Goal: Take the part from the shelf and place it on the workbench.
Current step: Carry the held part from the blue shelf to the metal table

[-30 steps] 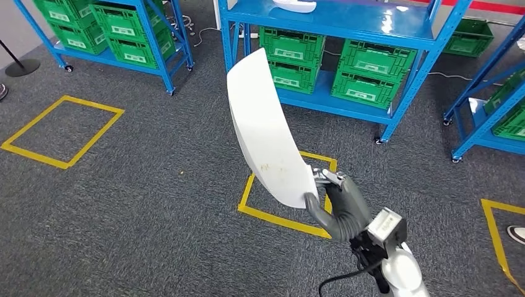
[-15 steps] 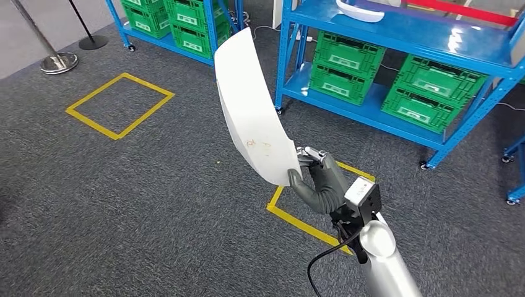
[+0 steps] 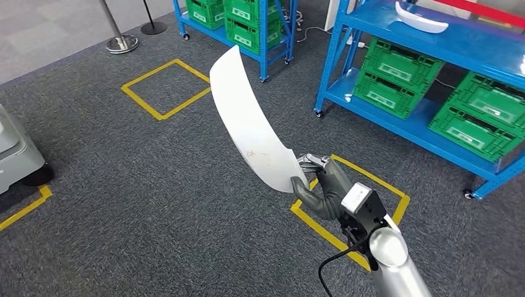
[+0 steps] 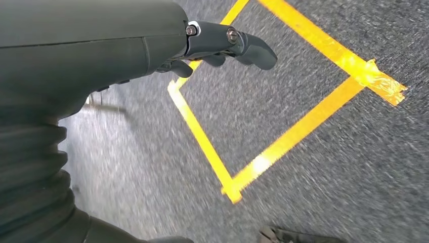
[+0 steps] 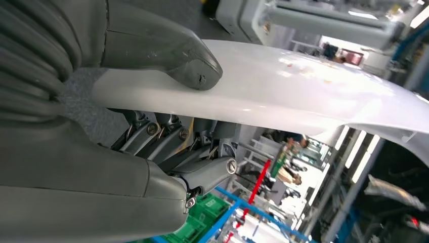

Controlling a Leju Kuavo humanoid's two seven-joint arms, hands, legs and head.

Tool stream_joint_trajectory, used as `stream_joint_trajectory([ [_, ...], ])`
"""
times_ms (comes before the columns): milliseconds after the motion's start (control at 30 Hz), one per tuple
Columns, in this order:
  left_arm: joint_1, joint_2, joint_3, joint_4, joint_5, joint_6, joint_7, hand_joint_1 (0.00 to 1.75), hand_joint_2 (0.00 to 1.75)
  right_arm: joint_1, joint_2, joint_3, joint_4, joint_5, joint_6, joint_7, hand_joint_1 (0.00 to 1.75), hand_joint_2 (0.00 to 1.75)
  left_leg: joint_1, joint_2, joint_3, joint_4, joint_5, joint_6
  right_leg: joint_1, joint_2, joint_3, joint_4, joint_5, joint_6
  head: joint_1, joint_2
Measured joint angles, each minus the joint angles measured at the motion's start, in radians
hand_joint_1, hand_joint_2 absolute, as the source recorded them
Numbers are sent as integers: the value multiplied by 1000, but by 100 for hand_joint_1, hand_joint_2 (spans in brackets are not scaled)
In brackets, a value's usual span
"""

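The part (image 3: 251, 124) is a long, curved white panel with small brown marks near its lower end. My right hand (image 3: 322, 185) grips that lower end and holds the panel up, tilted, over the grey carpet. In the right wrist view the thumb (image 5: 172, 55) presses on one face of the part (image 5: 303, 91) while the fingers (image 5: 202, 172) clamp the other face. My left hand (image 4: 152, 45) hangs over the floor holding nothing, its fingers stretched out and apart.
Blue shelving (image 3: 433, 43) with green crates (image 3: 396, 80) stands at the right and back; another white part (image 3: 421, 17) lies on its upper shelf. Yellow tape squares (image 3: 164, 86) mark the carpet. A grey machine (image 3: 15, 154) sits at the left edge and a stanchion post (image 3: 121, 42) behind.
The whole picture has shifted: the camera has turned left, so shelves slid to the right and the grey machine came into view. My right hand still holds the part the same way.
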State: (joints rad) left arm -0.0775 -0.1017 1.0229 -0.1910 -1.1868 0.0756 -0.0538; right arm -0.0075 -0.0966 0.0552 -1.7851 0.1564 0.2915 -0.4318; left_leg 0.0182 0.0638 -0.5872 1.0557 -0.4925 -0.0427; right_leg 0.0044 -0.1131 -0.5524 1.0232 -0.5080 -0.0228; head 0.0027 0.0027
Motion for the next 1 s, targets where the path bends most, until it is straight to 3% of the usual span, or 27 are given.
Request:
stream_joint_trajectory([
  [33,-4,-2,-14,0,-19,-3,5,0,175,24,-6,-2,-28,7,-4,7,175,175,-3,3,5,-13,0,8,2,-12,1,2,-2,6,1,0],
  [100,-7,-3,-38,0,-40,-6,18,0,175,69,-16,-7,-76,14,-6,12,175,175,-5,-20,1,-13,5,24,1,-29,5,1,-4,17,1,0],
  [167,-9,-5,-54,0,-48,-6,28,0,175,101,-28,-9,-111,20,-5,12,175,175,-3,-40,-2,-17,11,38,-6,14,-2,26,-26,30,1,0],
  [233,-15,-6,-62,-1,-39,-1,29,0,175,124,-42,-13,-129,23,0,10,175,175,-1,-60,-6,-19,17,47,-10,85,-41,120,-86,38,3,0],
  [300,-19,-9,-63,-2,-9,3,19,0,175,144,-59,-17,-132,19,4,5,175,175,-4,-85,-13,-18,22,53,-11,109,-100,244,-142,37,4,0],
  [333,-18,-11,-61,-2,9,3,13,0,175,152,-69,-17,-132,16,4,2,175,175,-6,-99,-16,-18,25,54,-10,111,-116,277,-148,35,4,0],
  [367,-15,-14,-59,-1,24,0,9,0,175,158,-78,-17,-132,12,4,-2,175,175,-8,-113,-18,-18,27,54,-10,113,-115,273,-135,32,4,0],
  [400,-10,-19,-57,-1,32,-4,11,0,175,161,-85,-17,-132,8,4,-5,175,175,-9,-127,-19,-17,29,52,-9,119,-93,229,-105,28,4,0],
  [467,-3,-31,-54,2,21,-16,39,0,175,160,-95,-17,-131,8,8,-5,175,175,-9,-155,-20,-17,34,46,-9,156,-22,89,-40,19,4,0],
  [533,1,-43,-54,5,-5,-25,90,0,175,148,-99,-17,-128,15,16,4,175,175,-7,-178,-26,-17,41,36,-5,186,16,8,-16,14,4,0],
  [567,4,-49,-55,6,-11,-27,108,0,175,139,-99,-17,-125,20,19,9,175,175,-6,-188,-29,-19,45,29,-1,185,18,1,-17,12,4,0],
  [633,9,-57,-55,7,-5,-27,109,0,175,120,-99,-17,-119,27,22,12,175,175,-3,-201,-39,-21,52,17,1,159,18,-7,-7,1,5,0],
  [700,10,-61,-54,8,15,-18,69,0,175,106,-99,-16,-112,21,21,0,175,175,-6,-156,-61,13,26,11,-1,128,22,-20,3,-13,3,0],
  [767,6,-60,-50,8,47,-5,13,0,175,94,-99,-16,-97,0,22,-24,175,175,-9,-93,-109,121,-41,5,0,97,19,-25,8,-22,2,0],
  [833,2,-55,-30,7,100,0,-41,0,175,77,-98,-16,-67,-28,26,-53,175,175,-8,-75,-154,232,-90,-3,1,66,13,-22,9,-23,2,0],
  [867,1,-52,-17,7,124,0,-57,0,175,65,-98,-16,-49,-38,28,-67,175,175,-8,-71,-154,246,-90,-6,0,52,10,-19,8,-23,2,0],
  [900,1,-47,-5,6,136,0,-61,0,175,51,-96,-16,-33,-44,29,-79,175,175,-7,-66,-133,220,-73,-8,-1,38,8,-17,8,-23,2,0],
  [933,1,-42,4,6,138,0,-57,0,175,38,-93,-15,-19,-44,29,-88,175,175,-7,-52,-95,159,-46,-9,-2,25,7,-14,7,-21,2,0],
  [1000,-1,-32,10,5,129,1,-37,0,175,16,-85,-13,-1,-36,27,-99,175,175,-9,-1,-19,29,-5,-2,1,2,6,-6,1,-13,2,0],
])
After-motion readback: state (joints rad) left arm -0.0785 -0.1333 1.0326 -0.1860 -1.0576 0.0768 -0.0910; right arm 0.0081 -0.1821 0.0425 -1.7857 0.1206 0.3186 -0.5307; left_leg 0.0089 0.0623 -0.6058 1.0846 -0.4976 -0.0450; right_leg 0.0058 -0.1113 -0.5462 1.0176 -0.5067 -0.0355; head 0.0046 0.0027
